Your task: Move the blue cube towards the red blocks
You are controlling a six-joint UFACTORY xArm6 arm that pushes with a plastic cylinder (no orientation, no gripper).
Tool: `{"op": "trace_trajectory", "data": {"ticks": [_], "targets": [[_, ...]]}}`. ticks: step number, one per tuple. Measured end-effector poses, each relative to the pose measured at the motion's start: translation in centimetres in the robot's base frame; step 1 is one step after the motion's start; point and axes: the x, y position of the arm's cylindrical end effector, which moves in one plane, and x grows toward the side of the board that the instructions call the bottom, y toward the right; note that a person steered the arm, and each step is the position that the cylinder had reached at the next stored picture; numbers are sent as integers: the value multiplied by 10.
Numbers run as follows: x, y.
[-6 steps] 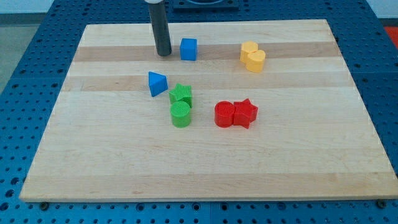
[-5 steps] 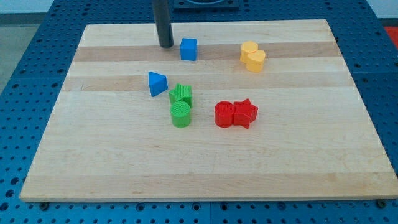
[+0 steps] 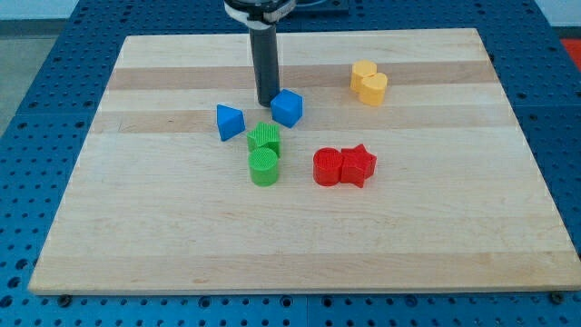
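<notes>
The blue cube [image 3: 288, 107] lies on the wooden board [image 3: 427, 227], turned at an angle, up and to the left of the red blocks. My tip [image 3: 267, 102] stands right against the cube's upper left side. The red blocks are a red cylinder [image 3: 327, 167] and a red star [image 3: 358, 165], touching each other near the board's middle. The cube is about one block's width above and to the left of them.
A blue triangular block [image 3: 229, 122] lies left of the cube. Two green blocks [image 3: 264, 139] [image 3: 263, 167] stand just below the cube, left of the red pair. Two yellow blocks [image 3: 369, 83] sit at the upper right.
My tip has moved right and down, from the cube's left to its upper left. The blue cube has slid down and a little right towards the red blocks, and turned.
</notes>
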Motion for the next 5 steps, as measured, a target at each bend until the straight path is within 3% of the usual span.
{"op": "trace_trajectory", "data": {"ticks": [5], "targets": [[6, 41]]}}
